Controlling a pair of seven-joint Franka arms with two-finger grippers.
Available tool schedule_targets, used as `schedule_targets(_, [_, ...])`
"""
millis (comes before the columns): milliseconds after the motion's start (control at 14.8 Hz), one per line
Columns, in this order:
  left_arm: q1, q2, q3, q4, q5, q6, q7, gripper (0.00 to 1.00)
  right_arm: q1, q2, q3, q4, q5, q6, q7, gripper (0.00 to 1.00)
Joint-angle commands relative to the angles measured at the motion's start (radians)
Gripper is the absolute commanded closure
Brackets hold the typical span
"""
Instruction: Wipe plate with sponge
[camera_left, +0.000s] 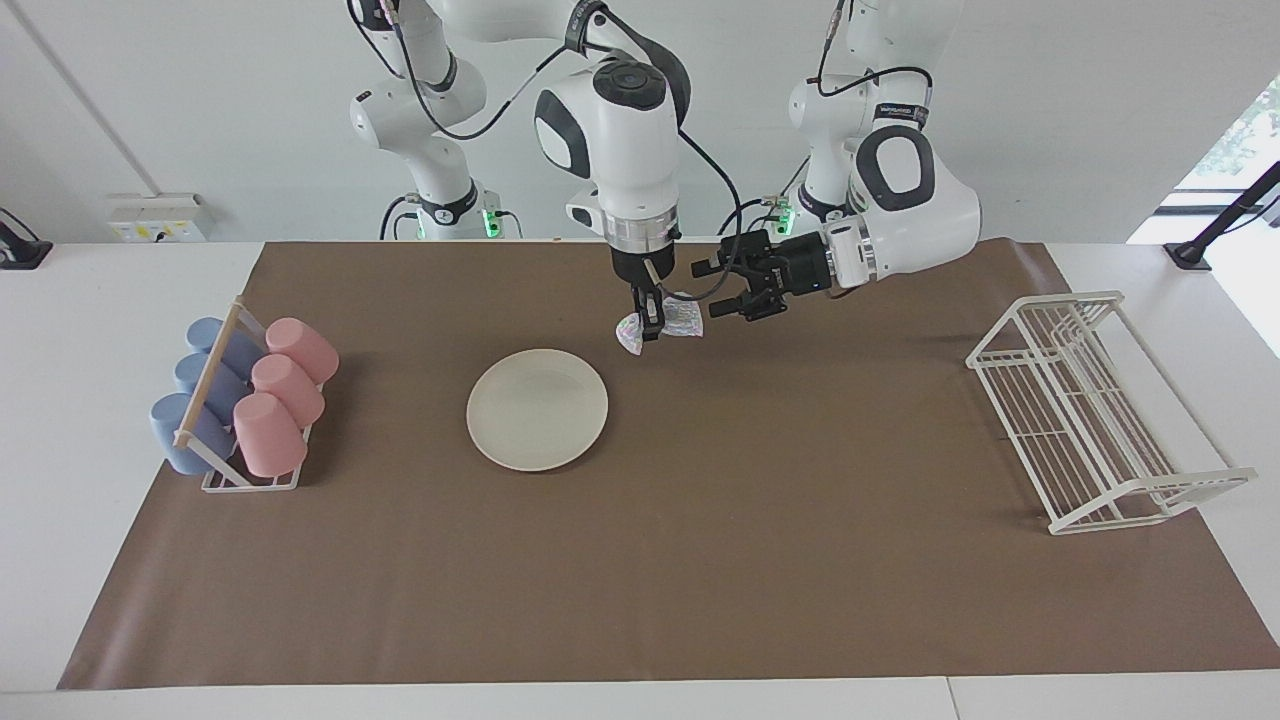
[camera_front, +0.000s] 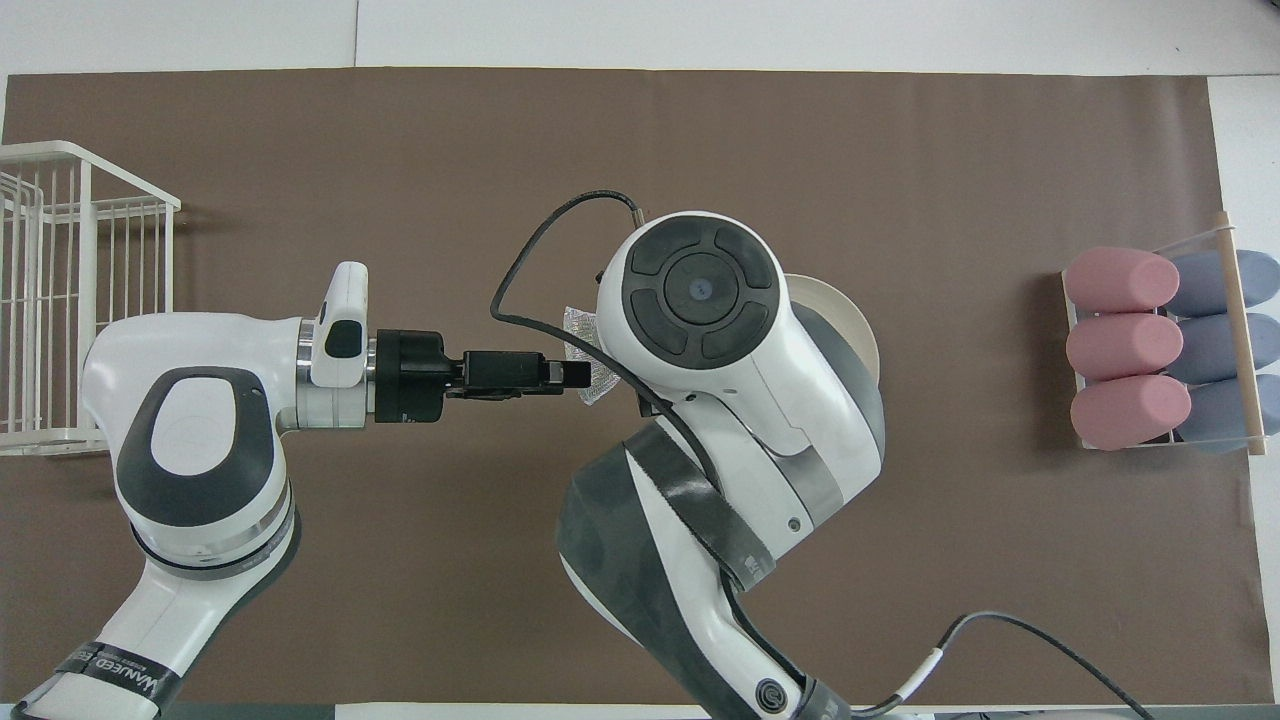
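Facing view first: sponge (camera_left: 672, 321) hangs above the brown mat (camera_left: 700, 560) in the upper middle of the frame, pinched between the closed fingers of the right gripper (camera_left: 647, 325), which points straight down from its arm. One limp flap of the sponge droops to the lower left of the fingers, and a wider flap spreads to their right. The left gripper (camera_left: 712, 290) comes in level from the right side of the frame, its fingers spread apart, one above and one below, with the tips just beside the sponge's right flap; whether they touch it cannot be told. The plate (camera_left: 537, 408) lies flat on the mat at centre left, below and to the left of the sponge, well clear of both grippers. A rack of pink and blue cups (camera_left: 240, 402) sits at the left edge of the mat and a white wire rack (camera_left: 1095, 410) at the right edge.

Overhead view next: the right arm's wrist housing covers the middle of the frame and hides the right gripper. Only a corner of the sponge (camera_front: 585, 345) shows at the housing's left edge. The left gripper (camera_front: 575, 372) reaches in horizontally from the left, its tips at that visible corner. A crescent of the plate (camera_front: 862, 335) shows at the housing's right edge. The cups (camera_front: 1160, 345) stand at the right, the wire rack (camera_front: 60, 300) at the left.
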Motion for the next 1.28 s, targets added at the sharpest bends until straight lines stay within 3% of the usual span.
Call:
schedule_targets(0, [-0.041,0.019,0.012,0.012,-0.024,0.05,0.022,0.16,0.017,0.006,0.007,0.016,-0.027,-0.014,0.038,1.0])
schedule_targets(68, [-0.039,0.022,0.012,0.017,-0.029,0.05,0.02,0.29,0.017,0.006,0.007,0.016,-0.028,-0.014,0.038,1.0])
schedule_targets(203, [-0.039,0.02,0.014,0.015,-0.031,0.041,0.018,0.69,0.017,0.004,0.007,0.016,-0.031,-0.014,0.038,1.0])
schedule_targets(270, [-0.032,0.019,0.014,0.015,-0.029,0.03,0.017,0.84,0.017,0.006,0.007,0.016,-0.031,-0.014,0.038,1.0])
schedule_targets(338, [-0.027,0.019,0.017,0.015,-0.029,0.009,0.015,0.87,0.017,0.004,0.007,0.016,-0.031,-0.014,0.038,1.0])
schedule_targets(405, [-0.021,0.019,0.019,0.017,-0.029,-0.003,0.014,1.0,0.015,0.004,0.007,0.016,-0.031,-0.012,0.038,1.0])
schedule_targets(878, [-0.015,0.017,0.017,0.014,-0.029,-0.007,-0.026,1.0,0.011,0.006,0.007,0.016,-0.033,-0.011,0.032,1.0])
schedule_targets(945, [-0.015,0.017,0.017,0.015,-0.029,-0.005,-0.026,1.0,0.005,0.003,0.009,0.016,-0.033,-0.009,0.015,0.95])
schedule_targets(1148, [-0.015,0.015,0.019,0.014,-0.026,-0.013,-0.028,1.0,0.002,-0.009,0.004,0.001,-0.028,-0.005,0.008,0.0])
schedule_targets(1216, [-0.013,0.015,0.02,0.014,-0.026,-0.016,-0.029,1.0,0.0,-0.014,0.003,-0.002,-0.028,-0.005,0.003,0.0])
